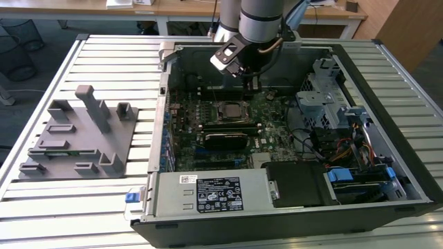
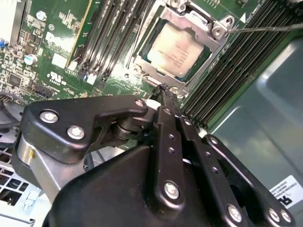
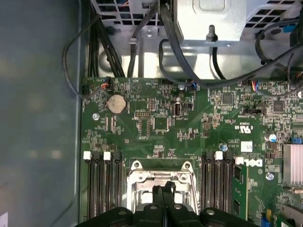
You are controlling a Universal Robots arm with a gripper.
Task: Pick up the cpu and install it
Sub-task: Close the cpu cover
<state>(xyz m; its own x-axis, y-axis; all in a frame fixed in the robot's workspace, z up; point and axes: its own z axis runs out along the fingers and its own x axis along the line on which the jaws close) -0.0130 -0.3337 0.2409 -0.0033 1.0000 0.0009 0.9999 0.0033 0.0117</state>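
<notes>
Black hand [image 2: 163, 89]: two fingers pressed together, nothing between them. The tips hang at the edge of the socket [image 2: 215, 30]; whether they touch it cannot be told.
Silvery cpu [image 2: 177, 49]: flat square, seated in the socket inside its metal frame, apart from the fingers.
Green motherboard [image 3: 156, 123]: lies flat on the floor of the case [image 1: 277, 223].
Black memory slots [image 3: 102, 189]: long rows on both sides of the socket, just beside it.
Round coin cell [image 3: 117, 103]: on the motherboard, well apart from the socket.
Dark cables [image 3: 170, 42]: looped past the board's edge, below a pale metal box.
Grey arm [image 1: 260, 21]: stands over the far part of the case, hand pointing down at the board.
Grey power supply [image 1: 207, 194]: labelled box along the near side of the case.
Black case: open at the top, lying on the slatted metal tabletop [image 1: 97, 207].
Grey fixture [image 1: 80, 135]: block with upright posts, on the tabletop at the exterior view's left, apart from the case.
</notes>
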